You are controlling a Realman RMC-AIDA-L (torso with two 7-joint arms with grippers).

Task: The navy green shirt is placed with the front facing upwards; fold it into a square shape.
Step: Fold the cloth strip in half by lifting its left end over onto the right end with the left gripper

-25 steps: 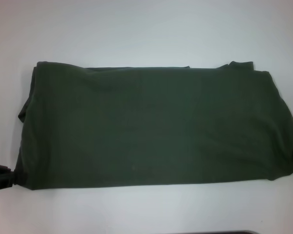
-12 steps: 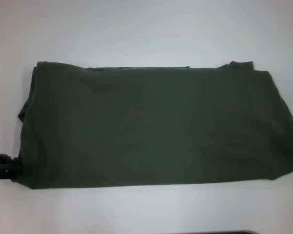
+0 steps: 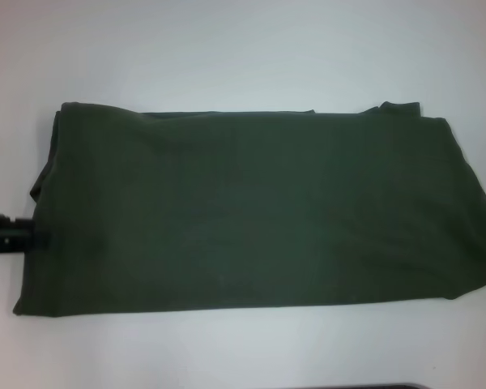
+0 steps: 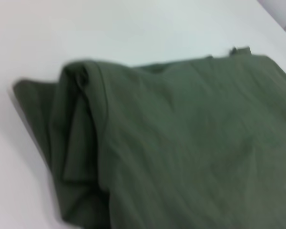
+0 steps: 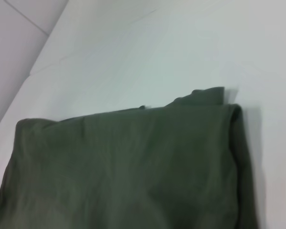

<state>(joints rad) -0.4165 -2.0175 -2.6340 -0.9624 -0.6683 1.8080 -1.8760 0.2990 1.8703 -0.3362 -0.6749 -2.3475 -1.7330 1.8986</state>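
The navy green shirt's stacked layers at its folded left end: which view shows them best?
The left wrist view: the navy green shirt shows its bunched layers there up close. The head view shows the whole long rectangle, left gripper at that end. The right wrist view shows the opposite end up close, and this one only from afar.

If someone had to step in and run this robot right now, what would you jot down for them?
Left hand: at the shirt's left short edge, low and near the front corner. It is half open and still opening.
Right hand: not in sight in any view.
The navy green shirt: lies flat on the white table as a long, wide rectangle, plain fabric on top, no lettering showing. Folded layers are stacked at its left end.
Done: the shirt is already folded into a strip.
Left: it is still much wider than deep, so it probably needs one end folded across the other to make a square.
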